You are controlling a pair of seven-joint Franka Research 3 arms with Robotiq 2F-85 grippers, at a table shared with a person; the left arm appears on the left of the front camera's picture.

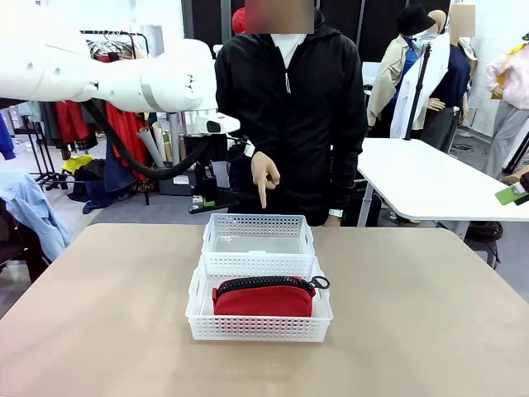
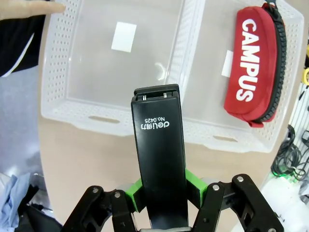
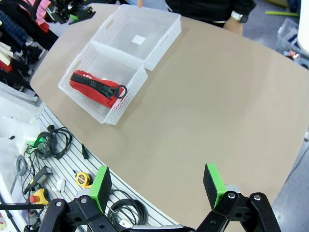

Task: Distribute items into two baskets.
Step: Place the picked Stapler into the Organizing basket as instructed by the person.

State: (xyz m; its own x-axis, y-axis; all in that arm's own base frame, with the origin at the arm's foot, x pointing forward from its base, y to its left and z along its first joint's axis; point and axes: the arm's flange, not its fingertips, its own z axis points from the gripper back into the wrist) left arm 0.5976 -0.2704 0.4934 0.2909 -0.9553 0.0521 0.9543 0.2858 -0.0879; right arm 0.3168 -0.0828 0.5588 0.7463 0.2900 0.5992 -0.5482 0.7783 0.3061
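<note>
Two white lattice baskets stand end to end at the table's middle. The far basket [image 1: 258, 225] is empty; the near basket [image 1: 258, 327] holds the red zip pouch [image 1: 263, 298]. My left gripper [image 2: 163, 191] is shut on the black stapler [image 2: 159, 159], its green pads on both sides. It hangs above the table just outside the empty basket's rim [image 2: 63, 108], beyond the far basket's left corner [image 1: 213, 203]. The pouch [image 2: 253, 67] lies in the other basket [image 2: 285, 96]. A person's hand [image 1: 264, 178] points down at the far basket. My right gripper [image 3: 157, 186] is open over the table's near right edge.
Bare tan tabletop [image 3: 217, 96] spreads to both sides of the baskets. A slatted shelf with cables and a tape measure [image 3: 84, 179] runs below the table's near edge. A white table [image 1: 430, 178] stands at the back right, and clothes racks behind on the left.
</note>
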